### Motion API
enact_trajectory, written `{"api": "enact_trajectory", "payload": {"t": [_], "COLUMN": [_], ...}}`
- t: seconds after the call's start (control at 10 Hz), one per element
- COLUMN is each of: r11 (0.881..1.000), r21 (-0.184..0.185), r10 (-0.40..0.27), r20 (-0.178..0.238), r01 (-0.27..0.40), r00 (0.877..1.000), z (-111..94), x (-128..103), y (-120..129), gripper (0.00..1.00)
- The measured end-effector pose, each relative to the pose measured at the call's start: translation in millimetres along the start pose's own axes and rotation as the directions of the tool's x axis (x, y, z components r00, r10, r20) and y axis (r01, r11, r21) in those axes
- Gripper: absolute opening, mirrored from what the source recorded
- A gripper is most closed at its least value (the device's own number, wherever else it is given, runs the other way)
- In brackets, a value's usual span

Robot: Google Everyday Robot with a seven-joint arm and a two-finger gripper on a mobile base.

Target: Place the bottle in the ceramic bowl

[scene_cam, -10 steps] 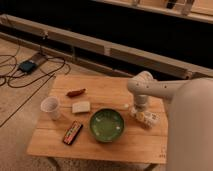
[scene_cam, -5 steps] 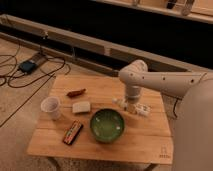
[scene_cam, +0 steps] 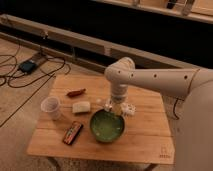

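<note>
The green ceramic bowl [scene_cam: 106, 126] sits at the middle front of the wooden table [scene_cam: 145, 146]. My arm reaches in from the right, and my gripper [scene_cam: 113, 106] hangs just above the bowl's far rim. It is shut, and its white body sticks out to the right of the fingers. The white body is level with the bowl's back right edge, just outside the rim.
A white paper cup [scene_cam: 51, 107] stands at the table's left. A pale block [scene_cam: 81, 107] lies between the cup and the bowl. A red object [scene_cam: 76, 92] lies behind it, and a dark bar [scene_cam: 72, 132] lies at the front left. Cables [scene_cam: 30, 65] run across the floor.
My gripper has moved left from the table's right side to the bowl's far rim.
</note>
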Motion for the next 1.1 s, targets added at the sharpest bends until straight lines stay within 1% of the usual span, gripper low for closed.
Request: {"api": "enact_trajectory", "payload": {"t": [0.1,0.2,0.3,0.5,0.7,0.8,0.9,1.0,1.1], "r11": [1.000,0.999,0.999,0.998,0.997,0.996,0.995,0.995,0.994], "r21": [-0.015,-0.020,-0.027,-0.043,-0.052,-0.057,-0.059,-0.060,-0.062], "r10": [-0.019,-0.033,-0.040,-0.046,-0.052,-0.061,-0.066,-0.074,-0.083], "r20": [0.019,0.042,0.060,0.110,0.140,0.154,0.162,0.169,0.175], "r01": [0.019,0.034,0.042,0.051,0.060,0.070,0.076,0.085,0.095], "r00": [1.000,0.999,0.997,0.993,0.989,0.986,0.985,0.983,0.981], "z": [2.1,5.1,7.8,15.0,18.6,20.7,21.3,21.9,22.0], "x": [-10.6,-19.4,-24.5,-30.7,-31.3,-31.8,-31.9,-31.5,-32.0], "y": [8.3,13.5,17.7,24.2,27.0,29.2,30.2,31.5,32.7], "gripper": [0.00,0.00,0.04,0.25,0.43,0.55,0.63,0.74,0.79]}}
